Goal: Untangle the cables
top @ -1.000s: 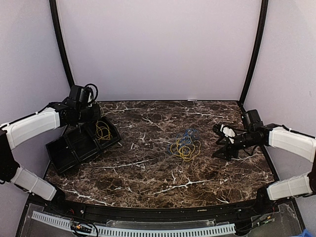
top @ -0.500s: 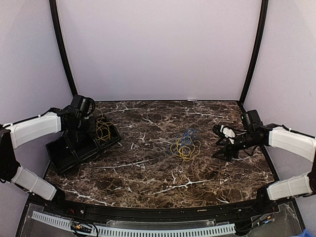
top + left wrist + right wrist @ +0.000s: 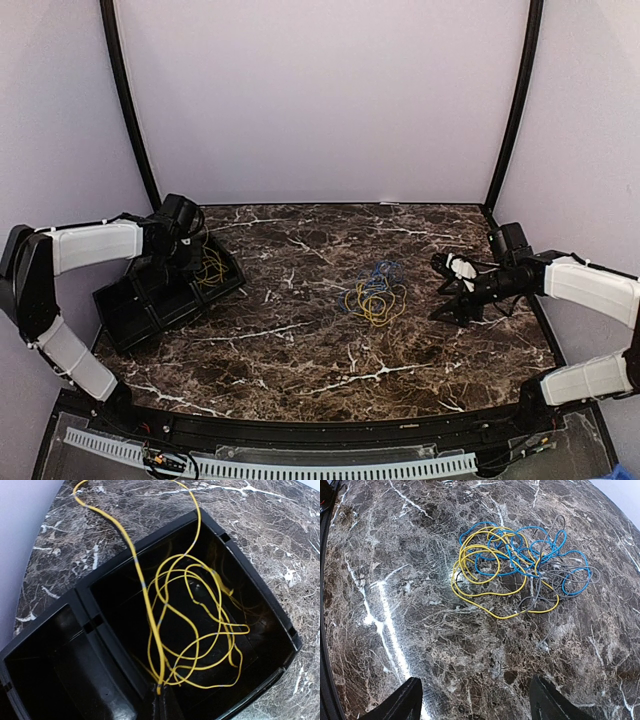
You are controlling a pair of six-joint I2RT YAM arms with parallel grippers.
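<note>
Our left hand (image 3: 160, 706) sits at the bottom centre of the left wrist view, jaws together on a yellow cable (image 3: 200, 645). From the grip one strand climbs toward the upper left of the frame and arcs over the far rim onto the marble. The rest lies in loose loops inside the right-hand compartment of a black tray (image 3: 85, 597). In the top view that tray is at the left of the frame, with the left hand directly over it.

We judge this cable freed and nearly stowed. It needs only release, and perhaps the outlying loop tucked in.

Our right hand (image 3: 475, 695) shows at the bottom of the right wrist view, fingers wide apart and gripping nothing. It points at a tangle (image 3: 520, 565) on the desk (image 3: 300, 350). In the top view the tangle lies just right of centre, well apart from the tray.

That knot is the bulk of what is left, so we put the task at an early-to-middle stage.

Counting:
- Two hands.
- One tray, with two compartments visible from the wrist.
- What looks like a single yellow cable in the tray.
- One tangle in three colours: yellow, blue and grey.

We cannot tell how many separate strands each colour has.
</note>
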